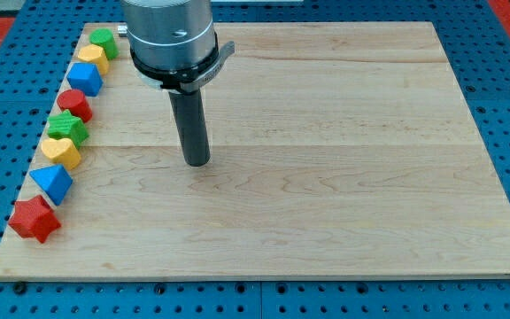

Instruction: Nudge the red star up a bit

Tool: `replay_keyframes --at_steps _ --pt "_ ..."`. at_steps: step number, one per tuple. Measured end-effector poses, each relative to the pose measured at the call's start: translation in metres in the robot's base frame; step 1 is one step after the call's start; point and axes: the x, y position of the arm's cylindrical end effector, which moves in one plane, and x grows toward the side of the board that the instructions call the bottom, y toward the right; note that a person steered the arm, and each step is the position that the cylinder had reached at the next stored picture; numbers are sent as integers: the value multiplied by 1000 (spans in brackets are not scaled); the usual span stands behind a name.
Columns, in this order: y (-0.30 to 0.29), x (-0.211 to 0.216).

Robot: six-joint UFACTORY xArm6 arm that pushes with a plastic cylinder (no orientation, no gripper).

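Observation:
The red star lies at the view's bottom left of the wooden board, lowest in a line of blocks along the left edge. My tip stands on the board well to the right of the line, up and to the right of the red star, touching no block.
Above the red star, running up the left edge: a blue triangular block, a yellow block, a green star, a red block, a blue block, a yellow block, a green block.

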Motion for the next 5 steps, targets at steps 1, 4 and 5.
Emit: replay_keyframes --at_steps 1,4,5 --pt "0 0" --pt "37 151" --pt "33 151"
